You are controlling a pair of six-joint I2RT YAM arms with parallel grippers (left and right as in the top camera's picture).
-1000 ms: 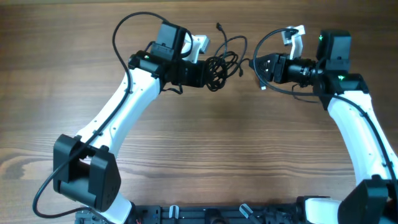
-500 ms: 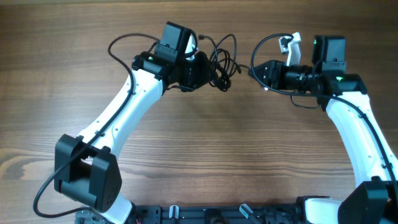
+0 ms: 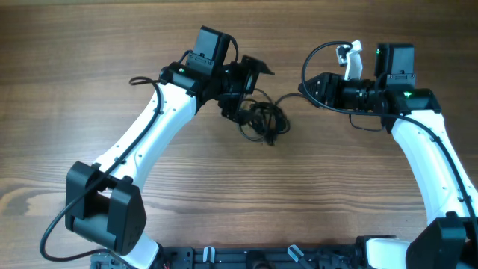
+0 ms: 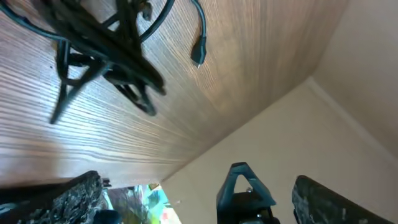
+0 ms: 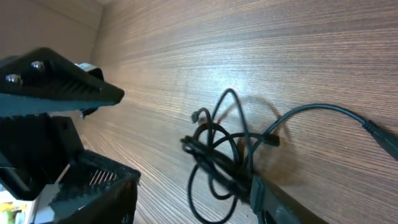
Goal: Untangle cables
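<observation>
**Left jaws wide apart, cable bundle falling towards the table**

In the overhead view the left arm (image 3: 146,138) reaches from the lower left up to the upper middle. The left gripper (image 3: 245,88) has its jaws spread wide and grips nothing. The cables (image 3: 263,119) are falling as a knotted bundle towards the table (image 3: 224,194), just below and right of it. The right arm (image 3: 429,157) bends leftwards at the upper right. The right gripper (image 3: 312,86) also has its jaws apart, and one strand runs towards it.

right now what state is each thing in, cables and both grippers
cables: tangled in one bundle, falling loose towards the table, held by neither gripper
left gripper: open wide, empty
right gripper: open, nothing between the jaws
</observation>
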